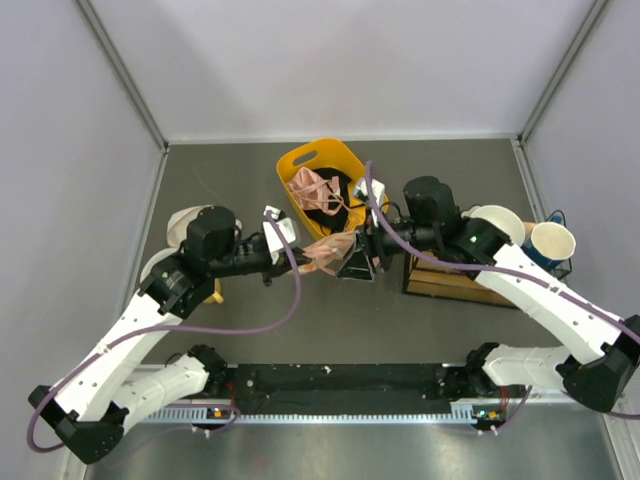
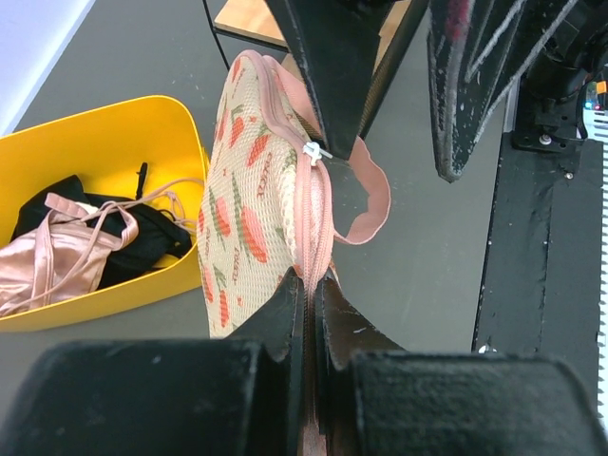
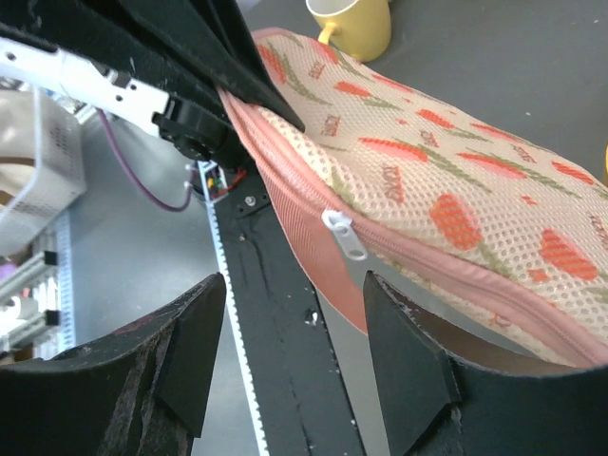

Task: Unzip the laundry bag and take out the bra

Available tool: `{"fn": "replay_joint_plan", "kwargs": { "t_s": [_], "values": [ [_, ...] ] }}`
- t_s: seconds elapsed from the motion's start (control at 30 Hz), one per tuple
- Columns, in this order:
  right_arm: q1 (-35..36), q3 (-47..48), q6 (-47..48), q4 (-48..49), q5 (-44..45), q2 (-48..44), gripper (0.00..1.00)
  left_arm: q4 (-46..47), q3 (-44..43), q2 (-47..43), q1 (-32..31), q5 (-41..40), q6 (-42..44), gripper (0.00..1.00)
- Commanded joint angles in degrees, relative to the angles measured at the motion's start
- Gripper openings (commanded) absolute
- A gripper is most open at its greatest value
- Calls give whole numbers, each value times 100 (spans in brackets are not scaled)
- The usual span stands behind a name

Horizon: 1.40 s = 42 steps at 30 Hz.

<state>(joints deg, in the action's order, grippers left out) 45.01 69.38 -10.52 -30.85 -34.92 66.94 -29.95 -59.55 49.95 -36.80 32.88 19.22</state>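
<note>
Left tool tight on the one laundry bag (zip edge), right tool wide.

The dark grey desk carries a yellow basket at its far edge, a wooden box toward the right edge, and a yellow mug.

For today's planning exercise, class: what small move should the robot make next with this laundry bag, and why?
Probably ease the right gripper forward and shut it on the zip pull: its open fingers frame the pull, while the left gripper pinches the laundry bag by its pink edging.
</note>
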Motion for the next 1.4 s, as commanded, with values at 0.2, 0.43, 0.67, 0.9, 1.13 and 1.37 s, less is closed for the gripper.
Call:
{"fn": "replay_joint_plan", "kwargs": {
  "t_s": [0.2,0.43,0.67,0.9,1.13,1.37],
  "values": [
    [-608,-92,-1012,1274,-1376,346,65,508,110,-188,6,16,143,0],
    [-713,-118,-1171,1521,-1562,443,64,517,145,-223,6,-36,178,0],
    [-740,-328,-1162,1521,-1641,356,62,526,119,-258,6,-89,187,0],
    [-775,-856,-1162,1599,-1281,39,72,526,119,-241,6,-124,170,0],
    [-784,-1243,-1952,2907,-1877,73,72,517,136,-276,6,-89,161,0],
    [-784,-1033,-2340,3525,-2221,284,72,517,154,-311,6,-63,152,0]
  ]
}}
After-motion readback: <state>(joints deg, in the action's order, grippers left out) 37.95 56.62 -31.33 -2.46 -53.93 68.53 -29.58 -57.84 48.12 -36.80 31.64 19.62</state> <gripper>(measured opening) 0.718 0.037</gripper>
